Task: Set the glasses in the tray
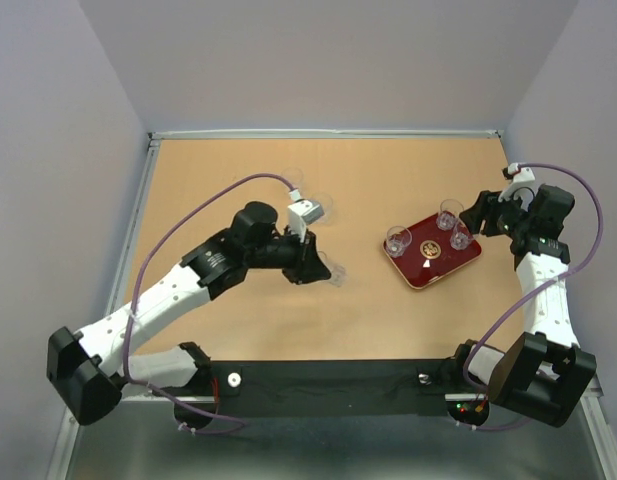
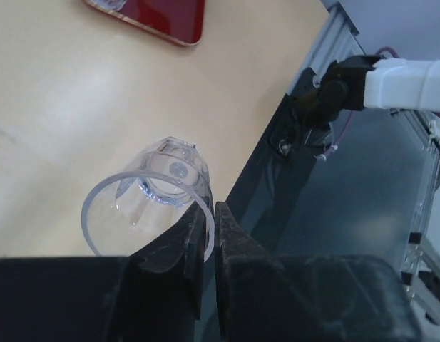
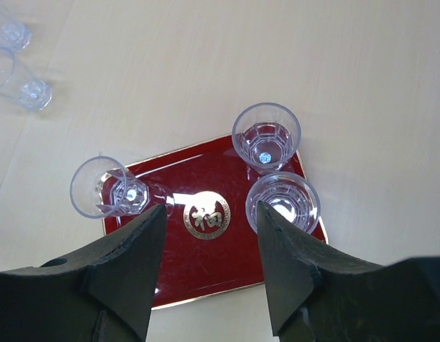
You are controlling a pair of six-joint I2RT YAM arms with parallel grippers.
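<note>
— What surrounds you?

— Pale walls [image 1: 318, 60] on the left, far and right sides. They close in a tan wood worktop [image 1: 238, 160] with a metal rail [image 1: 138, 220] along its edges.

— And the tray?

— The dark red tray [image 1: 436, 270] lies flat towards the right edge, about midway between the near and far edges, askew to them. Three glasses [image 3: 266, 139] stand upright in it. Two are just beside each other at the end nearer the right edge, and one is alone at the end towards the left edge. A gold emblem [image 3: 207, 219] marks its middle.

— Your right tool?

— My right tool [image 1: 478, 220] hangs over the tray, jaws spread wide with nothing in them. From its wrist I see the emblem between the fingers.

— Any other glasses?

— A few loose glasses [image 3: 31, 92] sit on bare wood nearer the far edge, around mid-width, well apart from the tray. I can't count them surely.

— The left tool?

— My left tool [image 2: 211, 217] is near the worktop's middle, on the tray's left-edge side and apart from it. Its jaws are pinched nearly together on the rim wall of one tilted glass [image 2: 152, 192], one finger inside the mouth and one outside. Its base is clear of the wood.
</note>
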